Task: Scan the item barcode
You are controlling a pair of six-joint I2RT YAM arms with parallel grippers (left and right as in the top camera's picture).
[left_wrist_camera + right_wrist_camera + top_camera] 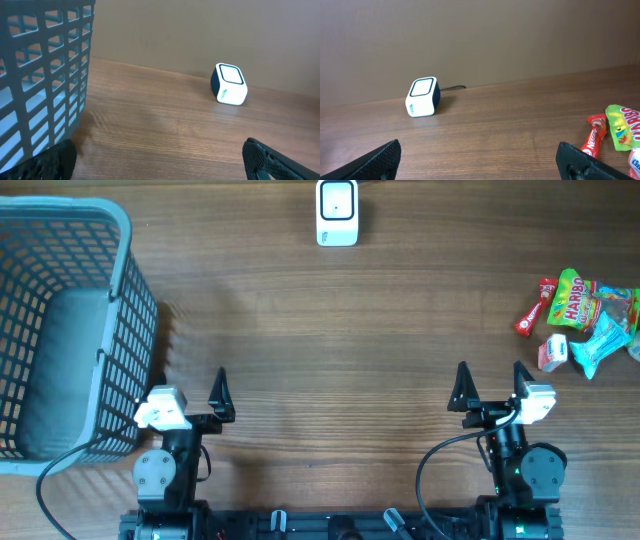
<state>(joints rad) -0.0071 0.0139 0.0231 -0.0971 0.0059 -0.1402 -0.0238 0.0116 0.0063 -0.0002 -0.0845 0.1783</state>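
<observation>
1. Overhead, the left gripper (pixel 190 387) and right gripper (pixel 490 383) are seen spread wide, nothing held.
2. Snacks (pixel 585 320) are found ahead-right of the right gripper, close together.
3. The scanner (pixel 337 212) is set far ahead, between both.

Grey-blue plastic lattice basket (pixel 138 340) on the left end of the wooden table (pixel 330 360)

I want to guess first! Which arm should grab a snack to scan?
Right. The right gripper, open, sits nearer the snacks; the left gripper is by the basket, far from them.
</observation>
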